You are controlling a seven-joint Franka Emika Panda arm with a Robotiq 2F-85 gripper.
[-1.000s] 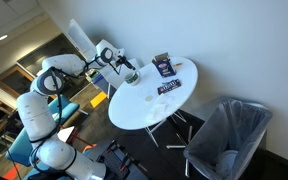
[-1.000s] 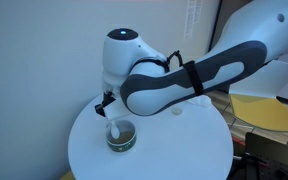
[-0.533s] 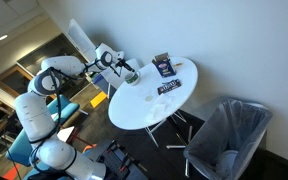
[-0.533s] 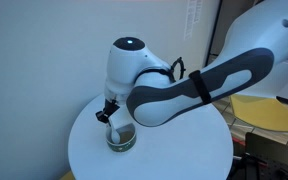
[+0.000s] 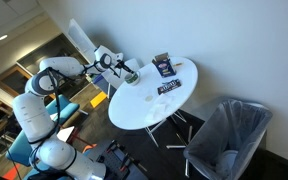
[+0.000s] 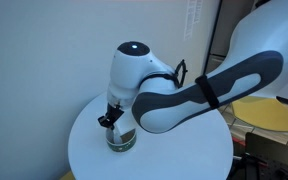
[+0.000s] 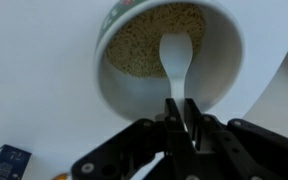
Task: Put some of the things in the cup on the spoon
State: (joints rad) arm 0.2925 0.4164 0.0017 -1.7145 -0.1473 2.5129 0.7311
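The small dark-green cup [image 6: 122, 139] stands on the round white table [image 6: 174, 150], also in an exterior view [image 5: 131, 76]. In the wrist view the cup [image 7: 219, 85] is white inside and holds tan grains [image 7: 134, 45]. My gripper [image 7: 181, 105] is shut on the handle of a white spoon [image 7: 175, 55]. The spoon's bowl lies on the grains inside the cup. In an exterior view my gripper [image 6: 112, 115] hangs right over the cup, the arm hiding part of it.
Two dark printed packets [image 5: 164, 66] [image 5: 170, 87] lie on the table's far part. A blue packet corner [image 7: 6, 162] shows in the wrist view. A grey waste bin [image 5: 229, 135] stands beside the table.
My arm has moved only slightly over the cup, keeping the spoon in it. The cup and packets have stayed put.
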